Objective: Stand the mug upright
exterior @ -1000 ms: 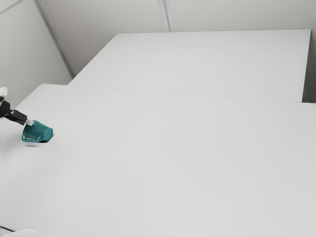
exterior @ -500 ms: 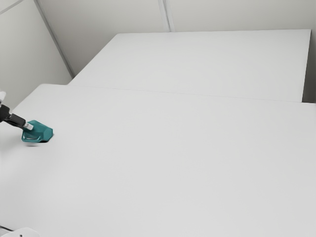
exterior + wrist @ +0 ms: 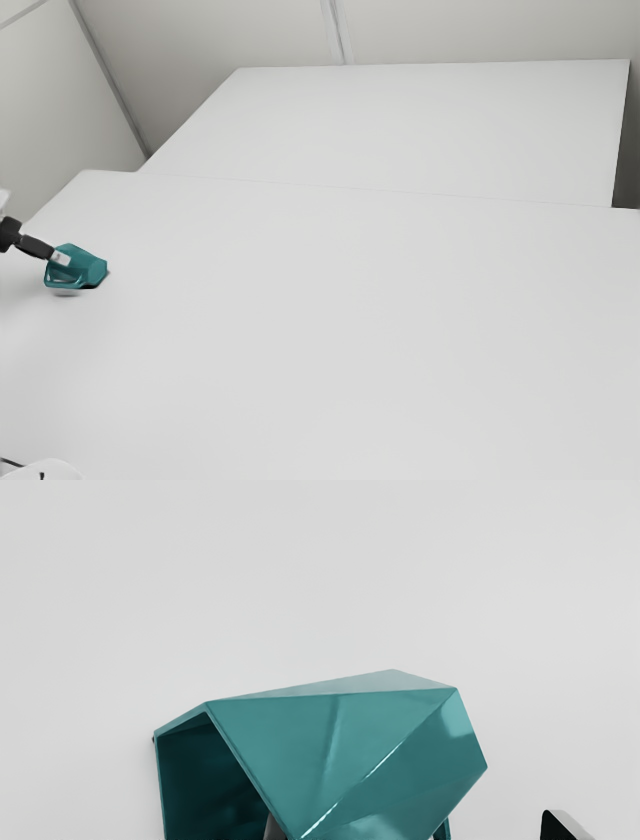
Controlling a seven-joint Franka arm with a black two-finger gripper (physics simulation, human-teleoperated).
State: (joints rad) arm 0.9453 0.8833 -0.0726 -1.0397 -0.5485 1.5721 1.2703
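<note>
Mug [image 3: 84,268] lies on its side on the pale surface [image 3: 330,330], near the edge at the exterior view's left. Its open mouth [image 3: 210,780] faces roughly that way; the closed end [image 3: 97,271] points toward the exterior view's right. Not upright as it lies.

Claw [image 3: 61,258] is down at the mug, over its mouth half in the exterior view. Fingers set wide: in the wrist view one finger [image 3: 270,829] shows at the mouth, partly behind the edge of the mug's wall, and the other finger [image 3: 556,826] stands out past the closed end, with bare surface seen between it and the mug. No grip from two sides, then. (Whether the first finger is actually touching the wall, I cannot tell.)

Step in hand, my reading: getting hold of the mug, with the righting of it to follow. Next move calls for settling the claw so that mug wall or body sits squarely between the fingers, then closing gently. After that, a small lift and a turn to bring the mouth up and the closed end down flat.

Watch for: the faceted sides giving uneven purchase, and the far finger dragging the mug along the surface as it closes.
</note>
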